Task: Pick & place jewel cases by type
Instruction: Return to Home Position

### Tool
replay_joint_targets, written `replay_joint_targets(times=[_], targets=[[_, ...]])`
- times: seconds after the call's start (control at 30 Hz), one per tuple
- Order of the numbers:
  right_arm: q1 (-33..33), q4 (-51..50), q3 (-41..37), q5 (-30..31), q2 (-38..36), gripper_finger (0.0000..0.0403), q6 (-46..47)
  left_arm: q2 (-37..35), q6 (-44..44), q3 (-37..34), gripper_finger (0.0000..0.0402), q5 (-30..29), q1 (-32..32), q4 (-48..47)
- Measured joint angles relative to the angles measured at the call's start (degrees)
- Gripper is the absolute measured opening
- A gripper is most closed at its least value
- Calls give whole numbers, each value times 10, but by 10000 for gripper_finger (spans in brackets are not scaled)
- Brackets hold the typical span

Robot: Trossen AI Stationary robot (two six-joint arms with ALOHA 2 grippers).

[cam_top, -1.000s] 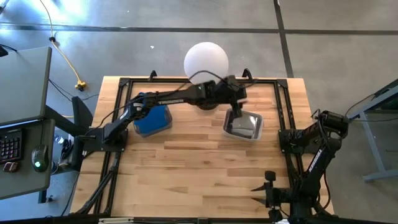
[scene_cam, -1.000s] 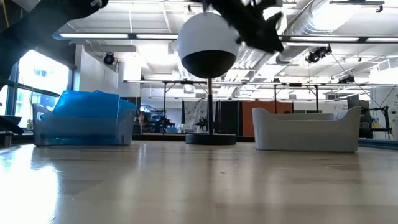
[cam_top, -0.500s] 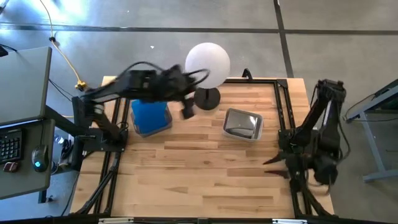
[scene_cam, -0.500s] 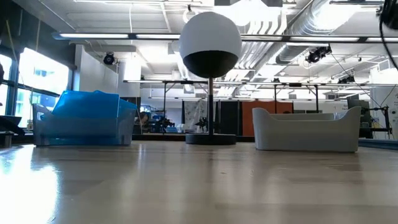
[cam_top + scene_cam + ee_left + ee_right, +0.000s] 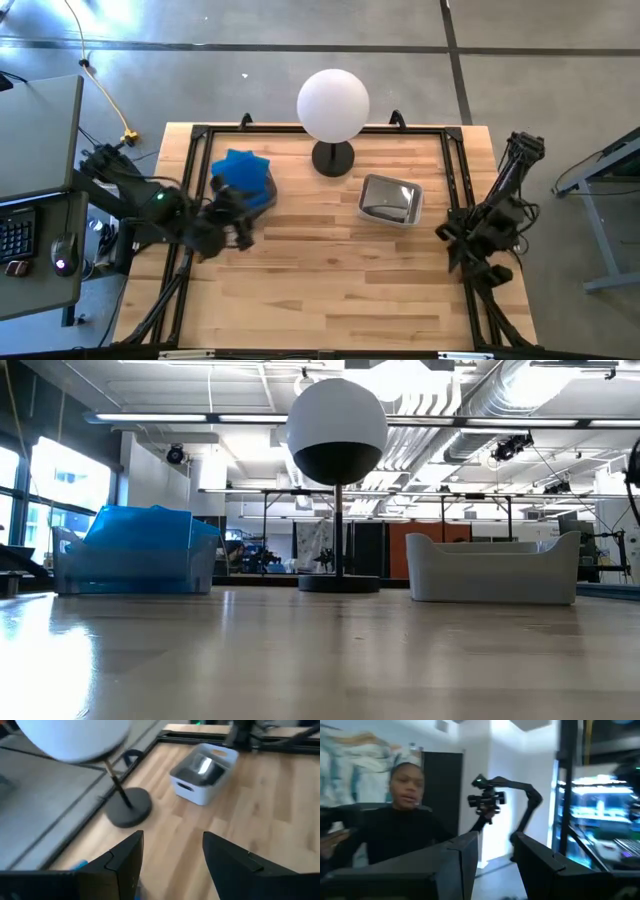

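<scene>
Left gripper (image 5: 172, 838), spread and empty, sits just near of the blue jewel cases (image 5: 243, 170); right gripper (image 5: 495, 841), also spread, waits at the table's (image 5: 330, 285) right edge.

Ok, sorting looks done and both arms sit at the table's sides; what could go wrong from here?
1. The blue jewel cases lie fanned, sticking up out of their tub; the open left gripper hangs close beside it, so a brush might spill them.
2. The globe lamp stands on a thin stem between that tub and the grey tub; a sweeping arm could topple it.
The right arm waits at the far right.
</scene>
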Motion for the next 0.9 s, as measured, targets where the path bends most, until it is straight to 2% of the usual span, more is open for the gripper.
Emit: replay_joint_targets(times=[0.1, 0.2, 0.33, 0.53, 0.73, 0.9], targets=[[-14, -87, -11, 38, -69, 121, 11, -70, -7, -110, 199, 2, -49, 71], [-26, -183, -3, 32, -131, 121, 8, -125, 34, -210, 199, 0, -85, 162], [-39, -267, 17, 25, -203, 121, -13, -181, 102, -318, 199, -36, -108, 288], [-53, -398, 71, 42, -199, 121, -59, -274, 220, -463, 199, -18, -106, 476], [-58, -435, 72, 67, -200, 121, -64, -378, 395, -585, 199, 104, -106, 701], [-58, -443, 72, 53, -200, 121, -72, -499, 453, -648, 199, 98, -106, 715]])
